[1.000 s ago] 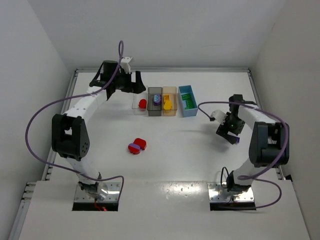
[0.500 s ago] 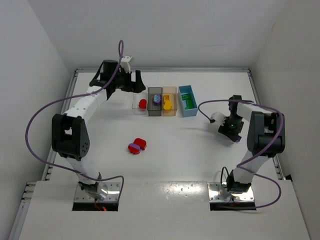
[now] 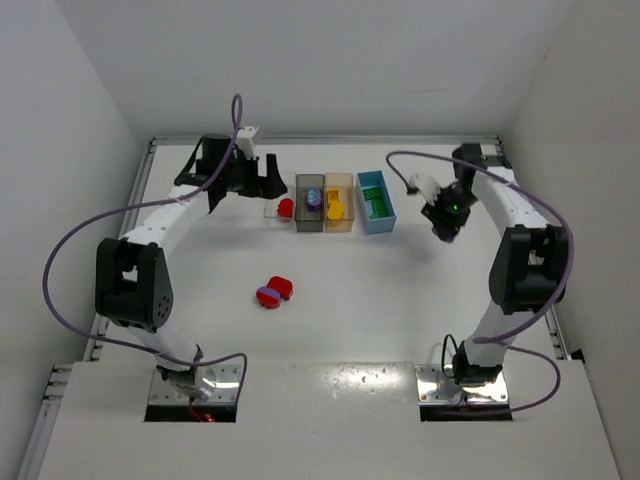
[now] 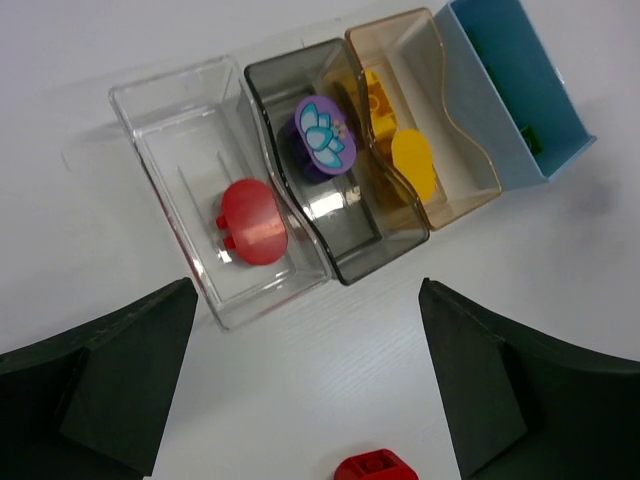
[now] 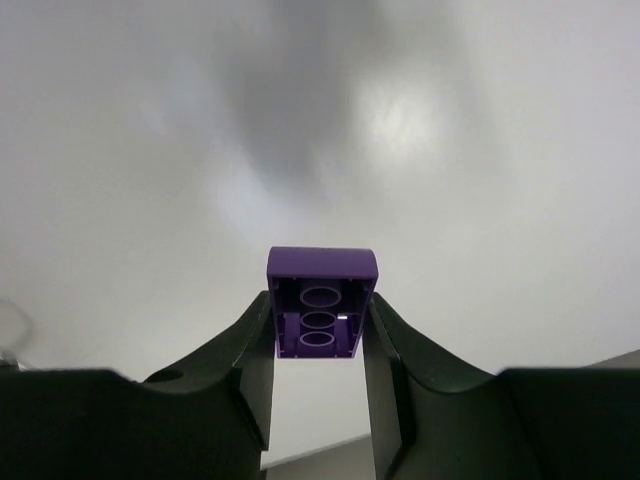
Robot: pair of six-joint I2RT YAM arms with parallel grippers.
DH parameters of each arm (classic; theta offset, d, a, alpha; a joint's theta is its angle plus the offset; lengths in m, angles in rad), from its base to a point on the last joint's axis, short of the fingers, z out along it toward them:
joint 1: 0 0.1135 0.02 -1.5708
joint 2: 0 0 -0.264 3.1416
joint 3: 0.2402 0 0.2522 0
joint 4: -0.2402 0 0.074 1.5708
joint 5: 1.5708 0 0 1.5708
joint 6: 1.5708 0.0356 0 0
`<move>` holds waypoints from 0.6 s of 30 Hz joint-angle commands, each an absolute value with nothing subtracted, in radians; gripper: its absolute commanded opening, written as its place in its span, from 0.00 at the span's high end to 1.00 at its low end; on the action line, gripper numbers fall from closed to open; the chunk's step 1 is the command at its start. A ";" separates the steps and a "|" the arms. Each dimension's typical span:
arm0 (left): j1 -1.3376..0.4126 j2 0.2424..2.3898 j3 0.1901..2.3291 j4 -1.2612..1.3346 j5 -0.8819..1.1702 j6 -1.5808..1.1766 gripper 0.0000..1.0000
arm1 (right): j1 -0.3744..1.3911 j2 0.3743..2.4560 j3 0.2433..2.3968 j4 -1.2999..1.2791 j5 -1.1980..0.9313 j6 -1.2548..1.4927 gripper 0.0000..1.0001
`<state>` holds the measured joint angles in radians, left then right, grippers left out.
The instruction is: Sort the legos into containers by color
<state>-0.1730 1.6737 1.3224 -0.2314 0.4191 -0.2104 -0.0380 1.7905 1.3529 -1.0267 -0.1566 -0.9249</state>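
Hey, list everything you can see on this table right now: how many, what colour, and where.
red lego: one, red, in the clear container, left end of the far row
purple lego: one, purple with pale flower print, in the smoky grey container
yellow legos: seemingly two, yellow, in the tan container
green legos: count unclear, green, in the light blue container
loose legos: small cluster, red and purple, mid-table
held lego: one, purple, clamped by the right gripper
table: one, white
left gripper: one, black, open, near the clear container
right gripper: one, black, shut on the held lego
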 commanded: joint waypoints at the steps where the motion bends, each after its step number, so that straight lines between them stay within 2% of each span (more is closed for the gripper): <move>1: -0.163 1.575 1.272 -0.190 0.385 -0.224 0.00 | 0.052 1.759 1.591 -1.164 -0.472 -0.778 0.87; 4: -0.163 1.575 1.272 -0.201 0.376 -0.224 0.00 | 0.124 1.842 1.742 -1.146 -0.584 -0.635 0.87; 10: -0.150 1.601 1.330 -0.258 0.278 -0.244 0.00 | 0.343 2.043 1.946 -0.939 -0.620 -0.359 0.87; 14: -0.111 1.591 1.339 -0.276 0.253 -0.255 0.00 | 0.391 2.163 2.071 -0.864 -0.623 -0.226 0.87; 18: -0.091 1.571 1.330 -0.285 0.288 -0.244 0.00 | 0.416 2.242 2.138 -0.842 -0.623 -0.216 0.87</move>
<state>-0.1081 1.6161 1.3003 -0.2760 0.2886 -0.2432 0.4126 2.2257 2.0506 -0.9009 -0.5854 -0.2974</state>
